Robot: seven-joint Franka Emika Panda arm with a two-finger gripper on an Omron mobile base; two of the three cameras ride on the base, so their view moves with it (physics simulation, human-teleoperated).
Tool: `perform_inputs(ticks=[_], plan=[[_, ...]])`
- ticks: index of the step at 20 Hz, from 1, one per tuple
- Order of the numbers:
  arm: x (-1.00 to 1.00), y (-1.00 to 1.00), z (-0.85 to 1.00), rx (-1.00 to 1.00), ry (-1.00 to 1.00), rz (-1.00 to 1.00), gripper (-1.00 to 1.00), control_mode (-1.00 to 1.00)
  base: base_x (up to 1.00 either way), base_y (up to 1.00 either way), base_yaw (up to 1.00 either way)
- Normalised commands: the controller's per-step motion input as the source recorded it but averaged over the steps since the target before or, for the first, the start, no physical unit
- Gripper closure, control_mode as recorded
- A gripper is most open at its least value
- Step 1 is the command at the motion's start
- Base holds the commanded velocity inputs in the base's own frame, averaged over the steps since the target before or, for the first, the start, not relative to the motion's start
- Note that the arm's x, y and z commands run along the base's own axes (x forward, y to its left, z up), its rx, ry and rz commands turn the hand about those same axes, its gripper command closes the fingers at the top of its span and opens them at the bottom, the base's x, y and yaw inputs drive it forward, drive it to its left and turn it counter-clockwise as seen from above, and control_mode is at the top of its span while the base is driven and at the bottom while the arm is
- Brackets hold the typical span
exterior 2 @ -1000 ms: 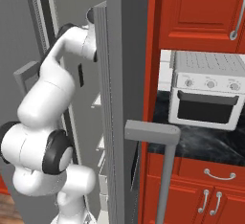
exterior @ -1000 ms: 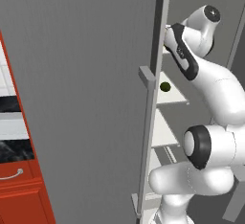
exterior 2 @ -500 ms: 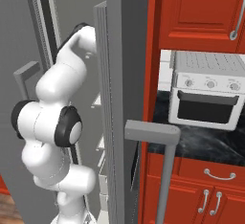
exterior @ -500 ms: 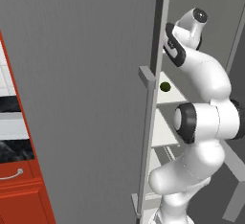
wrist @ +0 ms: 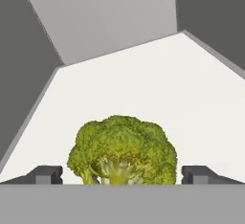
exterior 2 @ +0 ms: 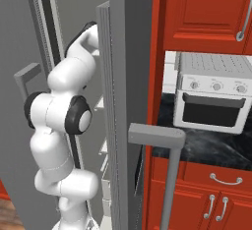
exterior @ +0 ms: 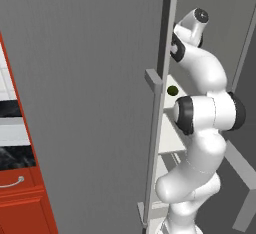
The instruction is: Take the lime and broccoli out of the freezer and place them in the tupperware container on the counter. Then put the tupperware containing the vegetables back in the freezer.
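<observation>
The broccoli [wrist: 122, 149], a bumpy yellow-green clump, lies on a white freezer shelf [wrist: 191, 103] right in front of my hand. My gripper [wrist: 122, 176] is open, one dark fingertip [wrist: 48, 174] on each side of the broccoli, not touching it. The lime [exterior: 172, 90], a small dark-green ball, rests on a white shelf inside the freezer [exterior: 170, 133], just below my forearm. My arm reaches up and into the freezer past its open door [exterior 2: 130, 76]. The black counter [exterior 2: 211, 145] lies to the right. The tupperware container is out of view.
A white toaster oven [exterior 2: 214, 96] stands on the counter above red cabinets with silver handles [exterior 2: 226, 179]. The freezer door's vertical grey bar handle [exterior 2: 170, 175] juts out close to my arm. A wide grey freezer panel [exterior: 90, 103] walls off the left.
My arm has folded upward and pushed further into the freezer, with the elbow swinging closer to the shelves. The jaws have stayed open. The lime has not moved.
</observation>
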Motion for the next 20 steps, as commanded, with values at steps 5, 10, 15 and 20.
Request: perform_inputs(ticks=[5, 10, 15, 20], plan=[[0.06, 0.0, -0.17, 0.0, 0.0, 0.0, 1.0, -1.0, 0.0, 0.0, 0.0], [0.0, 0.0, -0.15, 0.0, 0.0, 0.0, 1.0, -1.0, 0.0, 0.0, 0.0], [-0.7, 0.0, 0.07, 0.0, -0.19, 0.0, 1.0, -1.0, 0.0, 0.0, 0.0], [-1.0, 0.0, 0.11, 0.0, -0.16, -0.02, 1.0, -1.0, 0.0, 0.0, 0.0]])
